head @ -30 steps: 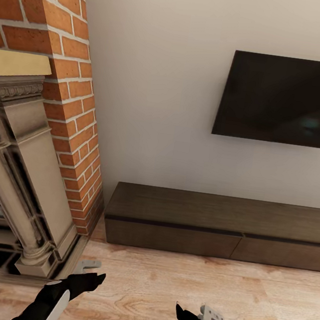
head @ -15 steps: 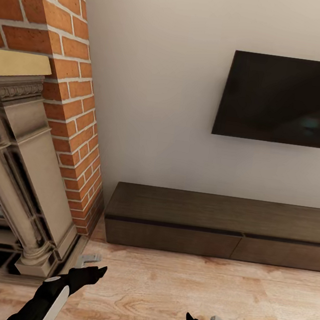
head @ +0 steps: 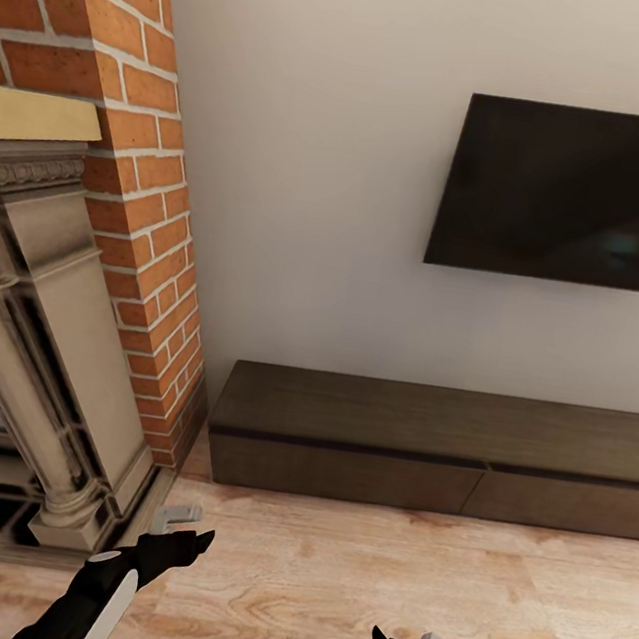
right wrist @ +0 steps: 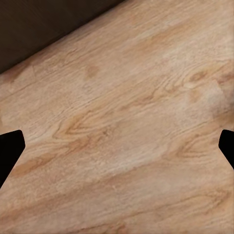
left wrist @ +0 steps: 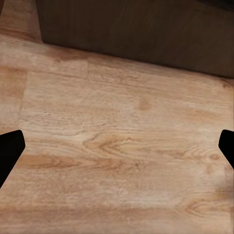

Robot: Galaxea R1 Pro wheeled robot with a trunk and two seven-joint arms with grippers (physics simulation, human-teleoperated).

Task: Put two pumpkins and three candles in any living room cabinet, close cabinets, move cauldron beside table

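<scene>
Both the left gripper [left wrist: 117,146] and the right gripper [right wrist: 117,146] hang wide apart and empty above the wooden floor [head: 346,575], probably because the closed cabinet [head: 439,448] must be opened first.

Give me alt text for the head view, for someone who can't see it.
A long low dark-brown cabinet stands closed against a pale wall under a black wall-mounted TV, with a brick fireplace at the left. Below, over the wood floor, the left gripper and right gripper carry nothing.
</scene>
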